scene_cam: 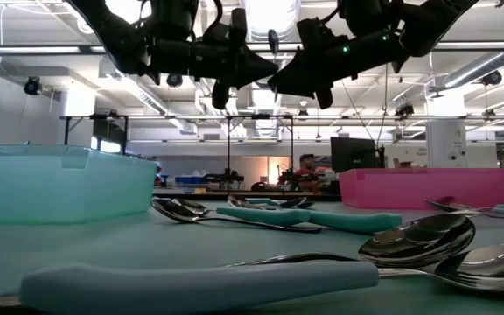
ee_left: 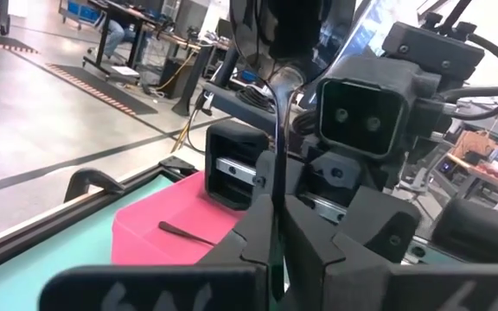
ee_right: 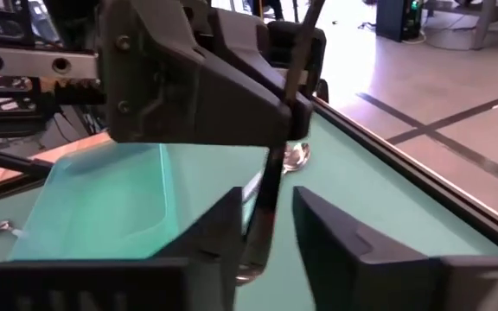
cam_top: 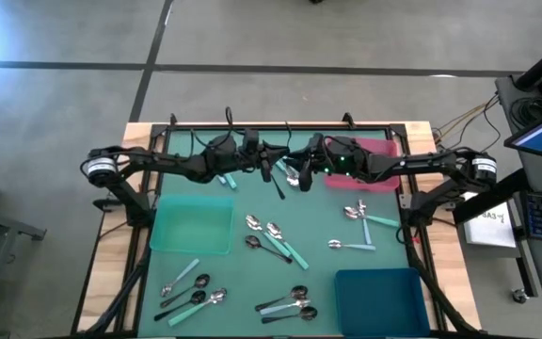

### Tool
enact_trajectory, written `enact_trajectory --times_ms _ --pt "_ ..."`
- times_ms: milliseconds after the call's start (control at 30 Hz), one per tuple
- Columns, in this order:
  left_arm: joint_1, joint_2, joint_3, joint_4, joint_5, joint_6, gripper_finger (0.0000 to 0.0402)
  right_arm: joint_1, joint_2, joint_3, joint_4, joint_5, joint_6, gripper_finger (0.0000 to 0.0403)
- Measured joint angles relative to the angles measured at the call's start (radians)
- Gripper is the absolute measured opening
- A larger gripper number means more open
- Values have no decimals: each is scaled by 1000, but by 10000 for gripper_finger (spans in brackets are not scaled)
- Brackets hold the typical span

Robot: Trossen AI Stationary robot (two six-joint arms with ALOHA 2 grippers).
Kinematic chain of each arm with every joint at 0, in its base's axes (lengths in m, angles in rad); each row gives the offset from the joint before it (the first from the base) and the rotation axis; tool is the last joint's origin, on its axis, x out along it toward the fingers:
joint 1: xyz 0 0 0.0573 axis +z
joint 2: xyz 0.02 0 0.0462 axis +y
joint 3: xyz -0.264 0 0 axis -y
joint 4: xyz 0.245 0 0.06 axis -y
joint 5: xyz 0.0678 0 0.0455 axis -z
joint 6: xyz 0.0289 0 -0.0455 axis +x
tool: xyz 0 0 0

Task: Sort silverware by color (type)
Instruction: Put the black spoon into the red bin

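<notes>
- Loose spoons lie on the table, nearer than the pink tray; teal tray and blue tray sit among them.
- Left gripper, just beside the pink tray, jaws clamped on a dark spoon held aloft.
- Right gripper faces it, jaws narrowing around that spoon's handle; grip not confirmed.
- Handover: left should release only once right's hold is firm, then carry to the pink tray.

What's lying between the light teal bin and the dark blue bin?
A small cluster of spoons lies on the green mat between the light teal bin and the dark blue bin; the high view shows it.

Readable text on a white sheet beside the table's right edge.
</notes>
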Motion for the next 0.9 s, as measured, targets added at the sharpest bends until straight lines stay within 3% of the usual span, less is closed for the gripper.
enact_trajectory --times_ms 100,400,667,900 --pt "-4 -1 0 0 1 5 0 -1 0 2 -1 2 -18 22" --pt "-6 -1 0 -3 27 0 2 0 -3 26 -53 10 -62 8" --pt "-1 -34 -2 -135 52 30 2 -10 -75 122 -468 244 -159 7" --pt "3 -125 -2 -430 38 123 1 -9 -149 195 -955 489 -112 7"
